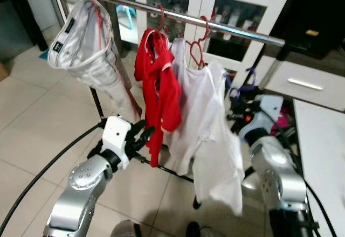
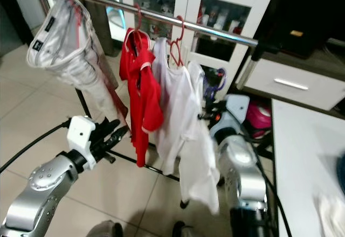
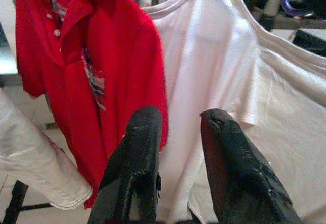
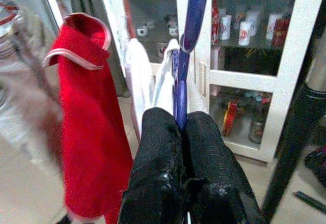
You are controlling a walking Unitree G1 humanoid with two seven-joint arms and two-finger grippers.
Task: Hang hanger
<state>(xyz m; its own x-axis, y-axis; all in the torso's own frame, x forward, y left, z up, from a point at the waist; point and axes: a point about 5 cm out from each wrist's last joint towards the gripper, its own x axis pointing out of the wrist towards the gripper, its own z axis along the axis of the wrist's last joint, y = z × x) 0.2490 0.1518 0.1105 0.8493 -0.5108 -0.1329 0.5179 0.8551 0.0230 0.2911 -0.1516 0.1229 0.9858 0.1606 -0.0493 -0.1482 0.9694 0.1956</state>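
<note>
The right gripper (image 4: 181,132) has its jaws pressed tight on the neck of a purple hanger (image 4: 184,61), whose shaft rises straight up between the two black fingers (image 4: 158,152). In the head views that purple hanger (image 1: 243,83) carries a white T-shirt (image 1: 223,156) and sits below the metal rail (image 1: 178,15), its hook not over the bar. On the rail hang a red polo shirt (image 1: 161,89) on a red hanger, a second white shirt (image 1: 188,102) on another red hanger (image 1: 198,46), and a pale garment (image 1: 86,43) at the robot's far left. The left gripper (image 3: 178,147) is raised in front of the red polo, jaws spread a little apart and holding nothing. A white glass-door cabinet (image 4: 244,56) stands behind the rack.
</note>
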